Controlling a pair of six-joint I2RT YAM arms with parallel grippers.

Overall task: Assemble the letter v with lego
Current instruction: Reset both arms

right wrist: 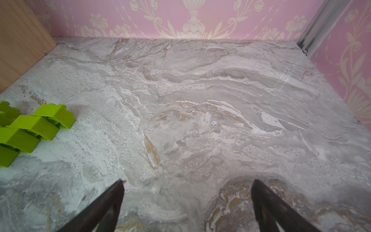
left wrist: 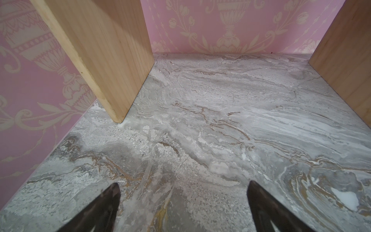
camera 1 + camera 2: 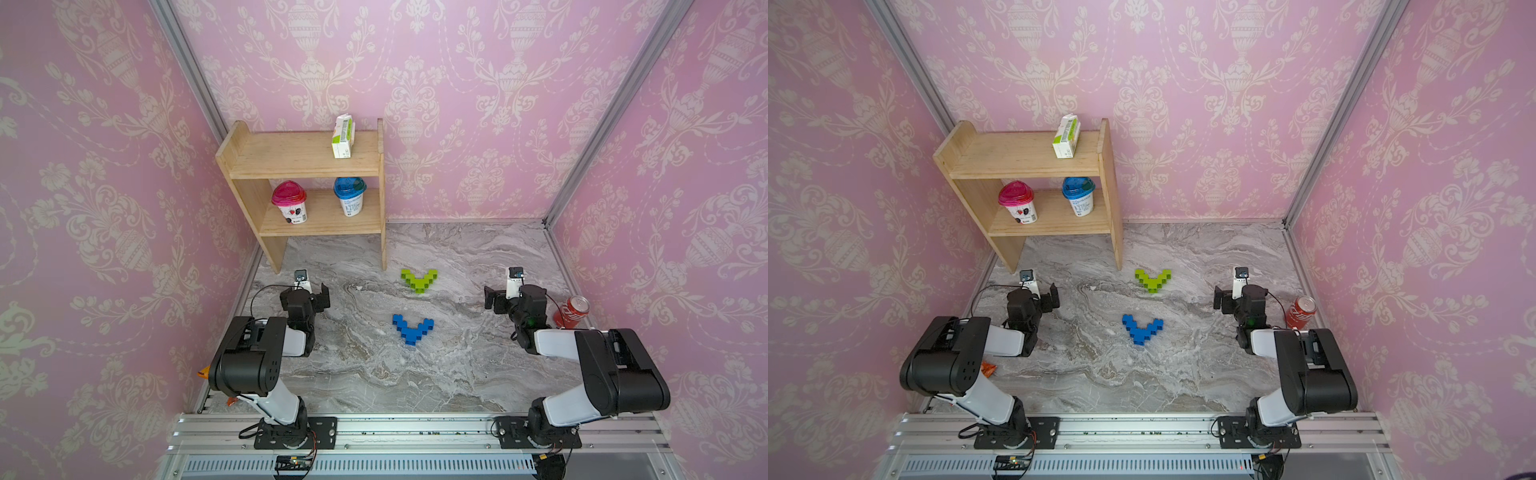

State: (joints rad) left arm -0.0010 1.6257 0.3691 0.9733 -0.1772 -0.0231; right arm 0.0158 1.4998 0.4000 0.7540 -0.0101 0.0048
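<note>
Two lego letters lie flat on the marble table (image 3: 457,374). A lime-green lego V (image 3: 419,279) sits further back, and a blue lego V (image 3: 412,328) lies nearer the front; both top views show them, green (image 3: 1152,279) and blue (image 3: 1142,329). Left of both, my left gripper (image 3: 306,291) is open over bare table (image 2: 200,120), holding nothing, fingertips (image 2: 114,188) wide apart. To their right my right gripper (image 3: 513,293) is also open and empty, with one arm of the green V (image 1: 30,128) at the edge of the right wrist view. Neither gripper touches a brick.
A wooden shelf (image 3: 307,158) stands at the back left; its legs (image 2: 112,66) rise just ahead of the left gripper. It holds a carton (image 3: 343,137), a pink-lidded cup (image 3: 289,203) and a blue-lidded cup (image 3: 350,197). A red soda can (image 3: 572,311) stands beside the right arm.
</note>
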